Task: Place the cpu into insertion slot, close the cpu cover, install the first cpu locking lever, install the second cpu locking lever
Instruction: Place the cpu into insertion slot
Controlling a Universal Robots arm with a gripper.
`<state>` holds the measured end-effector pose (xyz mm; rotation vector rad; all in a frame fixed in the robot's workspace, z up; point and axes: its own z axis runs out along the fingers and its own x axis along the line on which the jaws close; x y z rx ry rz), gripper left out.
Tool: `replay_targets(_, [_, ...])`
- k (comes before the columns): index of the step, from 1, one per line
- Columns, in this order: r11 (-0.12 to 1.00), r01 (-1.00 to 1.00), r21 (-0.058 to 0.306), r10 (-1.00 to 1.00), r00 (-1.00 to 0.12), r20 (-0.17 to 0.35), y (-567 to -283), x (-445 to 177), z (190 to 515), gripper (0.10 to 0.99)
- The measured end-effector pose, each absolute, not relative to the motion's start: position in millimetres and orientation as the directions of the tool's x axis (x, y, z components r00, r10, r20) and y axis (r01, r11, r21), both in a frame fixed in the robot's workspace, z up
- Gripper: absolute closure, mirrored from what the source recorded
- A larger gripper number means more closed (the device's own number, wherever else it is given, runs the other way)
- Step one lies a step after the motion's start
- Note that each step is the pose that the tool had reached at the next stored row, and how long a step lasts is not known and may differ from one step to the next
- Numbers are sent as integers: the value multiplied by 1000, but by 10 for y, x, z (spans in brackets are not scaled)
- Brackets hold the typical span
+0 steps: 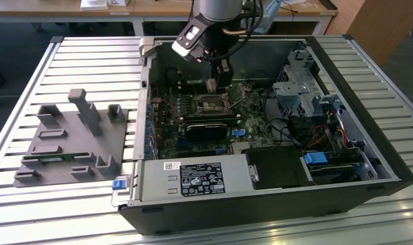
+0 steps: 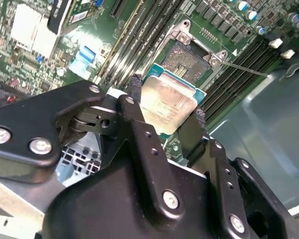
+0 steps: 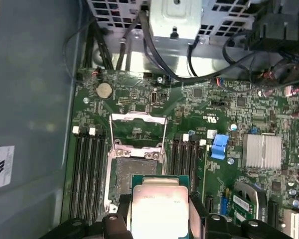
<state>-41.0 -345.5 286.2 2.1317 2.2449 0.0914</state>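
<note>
The gripper (image 2: 168, 102) has the cpu (image 3: 158, 206) pinched by two opposite edges, with the fingers closed only as far as the chip's width. It hangs inside the open computer case (image 1: 369, 168), a bit above the motherboard (image 3: 229, 114). In both wrist views the chip sits just short of the insertion slot (image 3: 135, 172), not over it yet and not touching it. The cpu cover (image 3: 139, 117) is flipped open on the far side of the socket, so the opening is clear.

What could go wrong from here? Mostly alignment. The socket is barely bigger than the chip, so a small sideways offset or a bit of twist would land a corner on the metal rim instead of in the well. Pressing down from there would likely damage the contacts.

In the second wrist view the chip looks slightly tilted to the board, though that may just be the camera angle. If the tilt is real, one edge touches first and the chip could pivot or slip in the pads (image 2: 135, 85) — there's only a thin edge grip to hold it.

The fingers also need room when they open, and the memory slots (image 3: 87, 169) sit right next to the socket on both sides.
</note>
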Motion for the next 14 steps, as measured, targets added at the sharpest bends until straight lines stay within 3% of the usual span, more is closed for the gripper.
replay_targets(14, [43, 996, 73, 999, -43, 0, -3407, -410, 2634, 545])
